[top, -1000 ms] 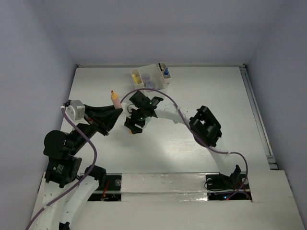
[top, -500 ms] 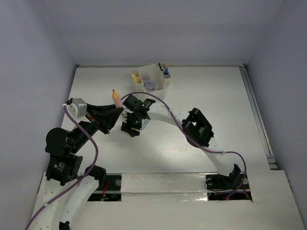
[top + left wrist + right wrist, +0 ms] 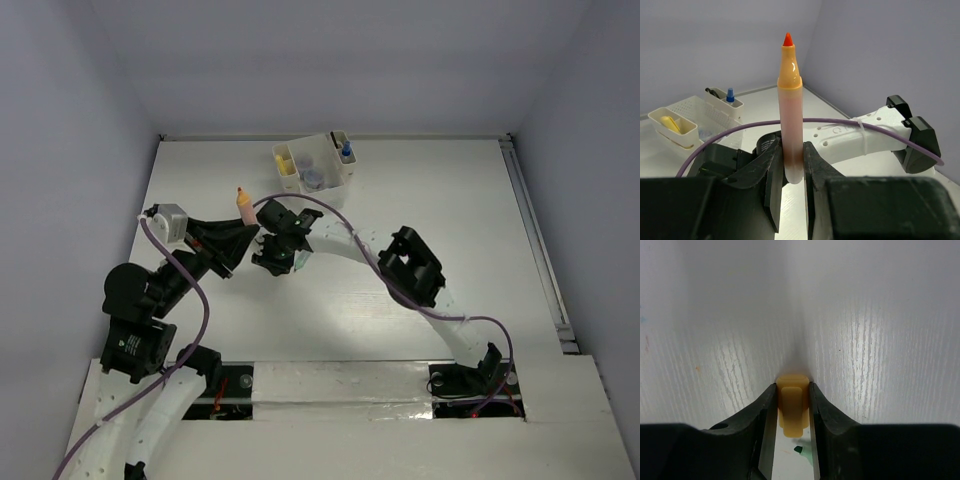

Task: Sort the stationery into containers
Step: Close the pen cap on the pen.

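The orange marker [image 3: 790,110] is standing upright, tip up and uncapped. The fingers of the left gripper [image 3: 790,172] are closing tightly on its lower end, above the table [image 3: 450,200]. It is near the cream organizer [image 3: 335,150], not yet over it. The right gripper [image 3: 792,412] is squeezing a pale yellow piece [image 3: 792,405]; cap or eraser, I cannot tell. Within the last second the right gripper has closed on that piece down at the table, well below the marker. I judge that capping is coming first and placing in a compartment after.
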Tool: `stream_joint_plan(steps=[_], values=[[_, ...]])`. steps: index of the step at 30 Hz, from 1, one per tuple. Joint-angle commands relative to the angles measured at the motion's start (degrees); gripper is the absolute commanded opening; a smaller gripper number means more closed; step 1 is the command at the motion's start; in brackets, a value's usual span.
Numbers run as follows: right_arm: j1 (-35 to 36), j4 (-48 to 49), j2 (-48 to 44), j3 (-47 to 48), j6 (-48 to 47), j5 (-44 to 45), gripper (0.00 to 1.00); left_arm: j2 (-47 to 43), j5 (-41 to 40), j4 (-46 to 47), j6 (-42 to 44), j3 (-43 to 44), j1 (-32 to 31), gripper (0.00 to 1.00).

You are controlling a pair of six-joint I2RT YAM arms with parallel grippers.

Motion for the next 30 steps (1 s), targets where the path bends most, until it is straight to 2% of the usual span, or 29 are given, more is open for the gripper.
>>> stream_joint_plan(steps=[1,3,7,10,13,16,18,21,26,30], values=[[0.7,2.1,-0.3,-4.1,1.9,2.6,0.01,-0.6,-0.6,2.6,0.4,-1.0,0.2,0.0],[0.7,4.6,-1.5,-5.5,4.3,3.1,0.0,-0.6,-1.1,2.3,0.4,-1.8,0.2,0.0],[0.7,16.3,-6.2,-9.7,11.5,7.5,0.0,-1.7,-4.1,0.6,1.7,-2.3,0.2,0.0],[0.7,24.9,-12.7,-14.0,19.7,9.1,0.0,-3.4,-8.8,-2.0,2.6,-2.6,0.2,0.0],[0.7,32.1,-19.9,-19.6,26.4,13.2,0.0,-4.1,-9.3,-3.0,2.7,-3.2,0.2,0.0],[0.7,37.0,-26.7,-25.0,32.5,21.4,0.0,-4.2,-10.0,-3.9,2.6,-4.5,0.2,0.0],[0.7,37.8,-29.8,-27.5,36.0,30.0,0.0,-4.7,-11.4,-4.5,2.1,-6.3,0.2,0.0],[0.7,42.5,-36.3,-31.8,40.1,37.0,0.0,-4.6,-11.9,-4.8,1.2,-8.1,0.2,0.0],[0.7,48.6,-45.3,-35.4,44.6,38.6,0.0,-3.1,-13.7,-6.4,1.9,-8.6,0.2,0.0],[0.7,52.1,-47.6,-35.0,48.0,36.7,0.0,-0.8,-13.8,-6.8,2.3,-8.9,0.2,0.0]])
